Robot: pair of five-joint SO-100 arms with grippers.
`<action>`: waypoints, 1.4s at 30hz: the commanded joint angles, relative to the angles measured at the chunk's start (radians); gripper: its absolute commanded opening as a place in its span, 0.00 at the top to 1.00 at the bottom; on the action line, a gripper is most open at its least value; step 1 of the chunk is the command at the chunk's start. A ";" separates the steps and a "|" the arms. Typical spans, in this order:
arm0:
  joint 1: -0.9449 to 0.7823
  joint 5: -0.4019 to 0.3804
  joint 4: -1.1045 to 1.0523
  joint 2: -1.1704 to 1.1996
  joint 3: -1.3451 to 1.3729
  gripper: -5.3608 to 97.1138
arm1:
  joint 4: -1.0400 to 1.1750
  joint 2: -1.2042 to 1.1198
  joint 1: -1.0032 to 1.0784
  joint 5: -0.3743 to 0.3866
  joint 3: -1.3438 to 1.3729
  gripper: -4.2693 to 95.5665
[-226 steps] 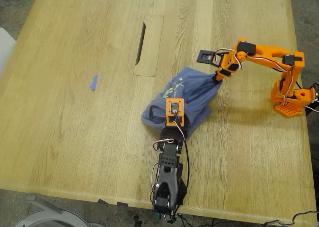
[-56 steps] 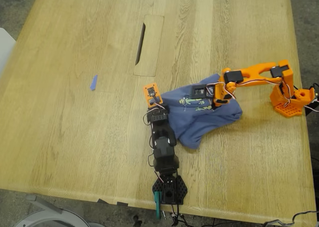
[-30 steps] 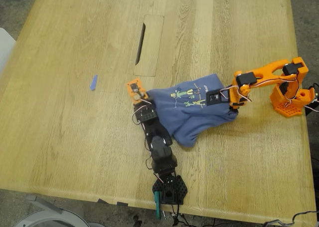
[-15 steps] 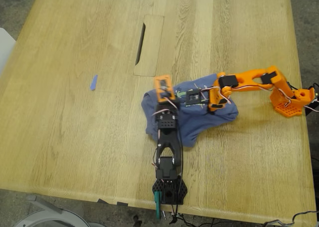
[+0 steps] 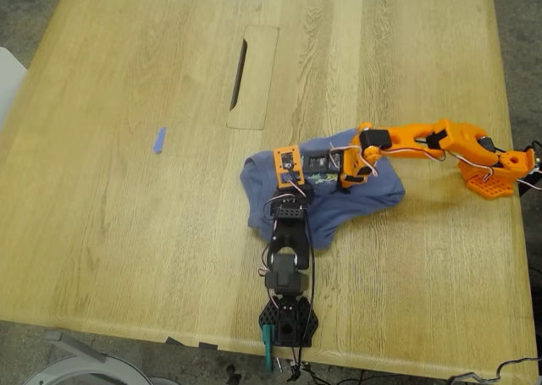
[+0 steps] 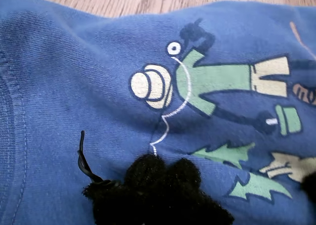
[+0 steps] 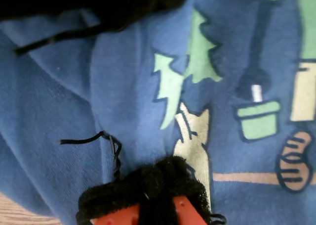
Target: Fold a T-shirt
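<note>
While the T-shirt (image 5: 326, 189) lies bunched mid-desk (image 5: 127, 216), my first gripper (image 6: 158, 195) and second gripper (image 7: 148, 195) press its print; jaws' state unreadable. Pinch single edges, then pull apart flat.

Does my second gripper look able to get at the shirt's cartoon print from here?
Probably yes: my second gripper rests on the T-shirt right at the cartoon print, with nothing between them. My first gripper crowds close by, though.
</note>
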 commanded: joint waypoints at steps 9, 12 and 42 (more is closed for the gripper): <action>-0.233 -0.002 -0.025 -0.057 -0.190 0.95 | 0.006 0.089 -0.060 0.020 0.092 0.95; -0.281 -0.002 -0.031 -0.063 -0.198 0.95 | 0.006 0.166 -0.075 0.020 0.198 0.95; -0.575 0.000 0.156 0.035 -0.255 0.95 | -0.006 1.097 -0.043 0.026 1.361 0.95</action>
